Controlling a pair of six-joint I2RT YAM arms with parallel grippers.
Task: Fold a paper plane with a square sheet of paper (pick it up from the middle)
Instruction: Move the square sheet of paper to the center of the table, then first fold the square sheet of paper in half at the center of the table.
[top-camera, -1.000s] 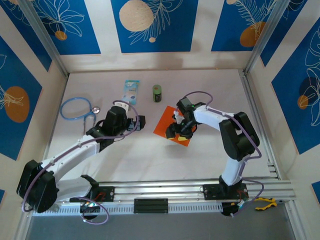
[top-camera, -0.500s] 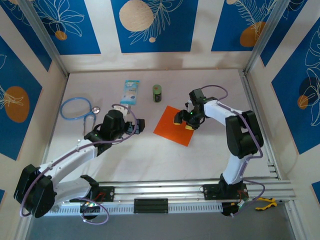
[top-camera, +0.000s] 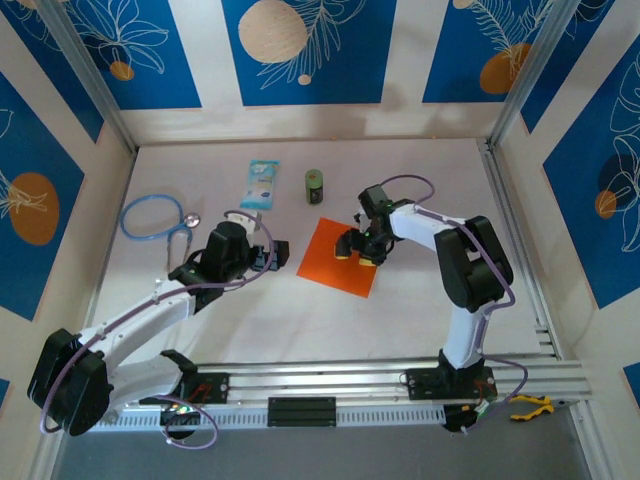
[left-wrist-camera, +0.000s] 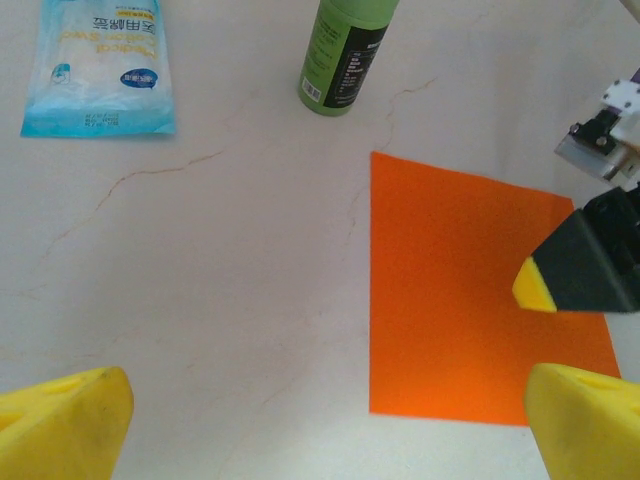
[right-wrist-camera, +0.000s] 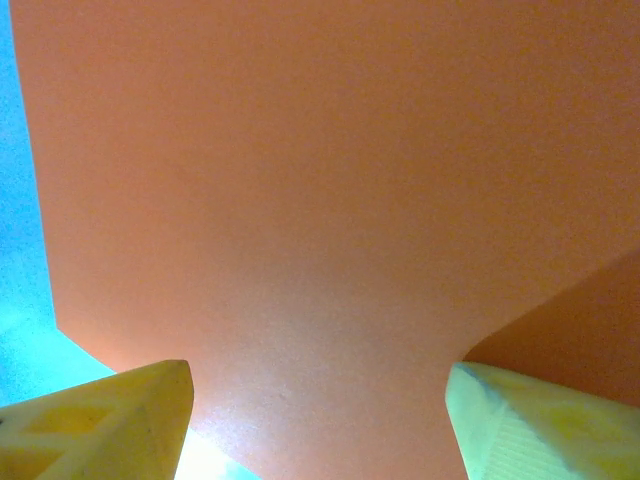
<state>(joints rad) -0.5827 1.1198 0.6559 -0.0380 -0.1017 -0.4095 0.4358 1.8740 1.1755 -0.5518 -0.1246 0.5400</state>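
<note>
Right wrist: blurring square sheet of paper (right-wrist-camera: 300, 200) close beneath right gripper (right-wrist-camera: 320, 380), jaws standing apart, contact unclear. Top external: catching left gripper (top-camera: 281, 250) gaping empty, left of sheet.

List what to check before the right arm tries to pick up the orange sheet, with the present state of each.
1. The square sheet of paper lies flat and unfolded on the table: ok.
2. The right gripper is over the sheet with its jaws apart: ok.
3. Its fingertips touch the paper: cannot tell.
4. It is centred on the sheet: cannot tell; the top view suggests slightly right of the middle.
5. The left gripper is open, left of the sheet and apart from it: ok.
6. The green can and the blue packet stand apart from the sheet: ok.
</note>
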